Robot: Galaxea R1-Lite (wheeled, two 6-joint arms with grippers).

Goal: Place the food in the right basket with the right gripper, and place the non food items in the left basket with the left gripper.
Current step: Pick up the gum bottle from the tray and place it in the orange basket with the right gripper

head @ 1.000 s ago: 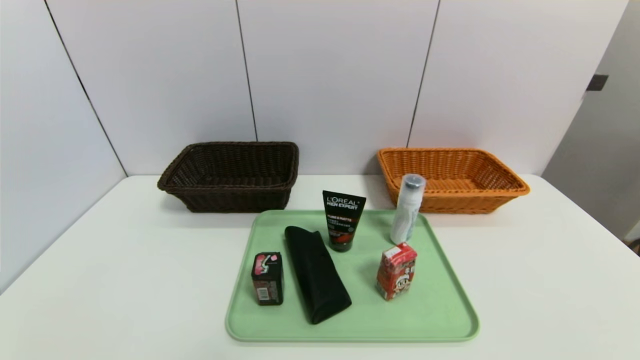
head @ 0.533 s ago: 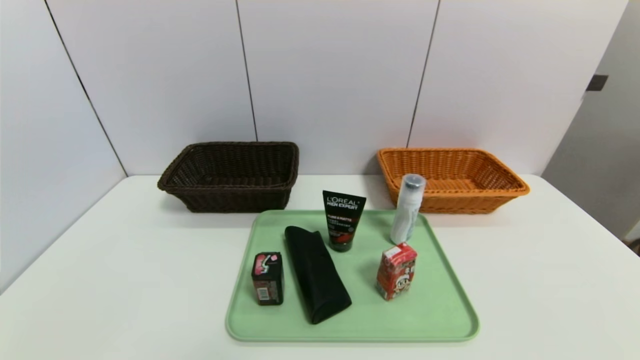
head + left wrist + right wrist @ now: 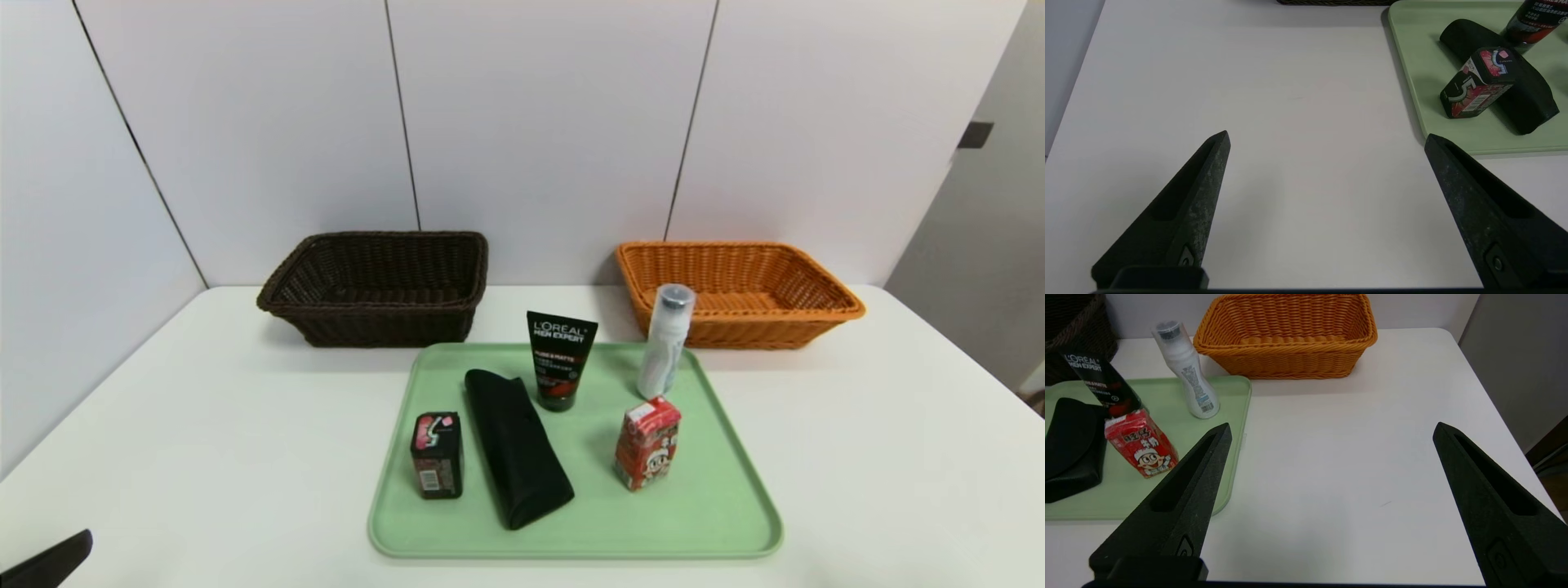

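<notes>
White panelled walls, a white table (image 3: 204, 425), and everything laid out neatly on it. Back against the wall sit two wicker baskets: the dark brown left basket (image 3: 377, 287) and, well apart from it, the orange right basket (image 3: 739, 292), both with nothing visible inside. In front of them lies a pale green tray (image 3: 702, 506), and all five items are on it. At the tray's left edge stands the dark gum pack (image 3: 437, 455) with its pink-red label and barcode; just beside it, lying lengthwise, is the long black pouch (image 3: 516, 445). Behind the pouch the black L'Oreal tube (image 3: 560, 359) stands on its black cap. Over on the right side, the white bottle (image 3: 665, 340) with the grey cap stands upright near the tray's far corner, right in front of the orange basket, and closer to us is the red drink carton (image 3: 647, 443) with the cartoon face, upright too. Now the arms: the left gripper (image 3: 1327, 136) hovers over bare table left of the tray, fingers spread wide, nothing between them. The right gripper (image 3: 1331, 428) does the same on the other side, over bare table right of the tray, jaws spread wide and holding nothing, the orange basket ahead of it.
</notes>
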